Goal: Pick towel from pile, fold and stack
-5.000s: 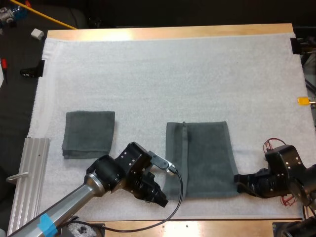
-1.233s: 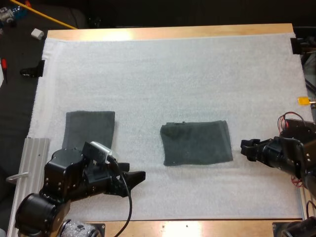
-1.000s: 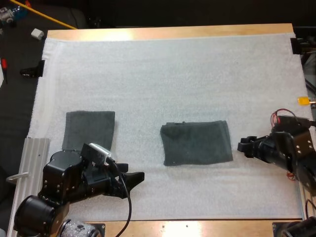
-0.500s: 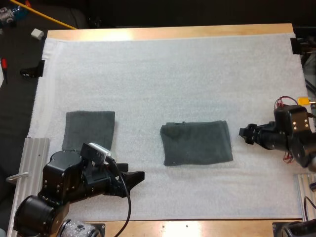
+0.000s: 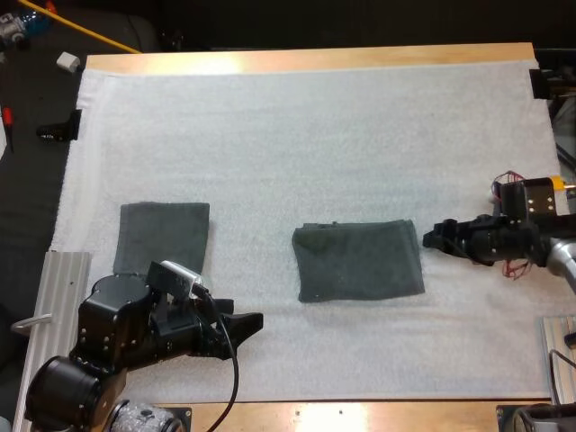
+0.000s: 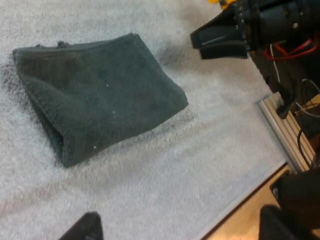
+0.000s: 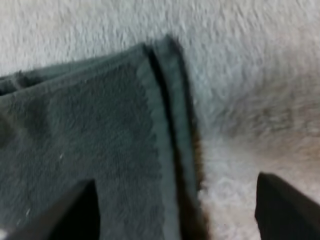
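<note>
Centre towel lies flat on the mat, folded over once. Right gripper, fingers spread, sits at its right edge, gripping nothing. Left gripper, also spread, idles near the folded towel. Judged: another fold and stacking remain.

Wooden table w/ white mat on top; dark floor at left (small white block there)

A robotics lab or workshop is indicated: a wooden table is covered by a white mat, a ribbed aluminium rail is set left of the left jaws, and a yellow rod and white block are seen far beyond them.
</note>
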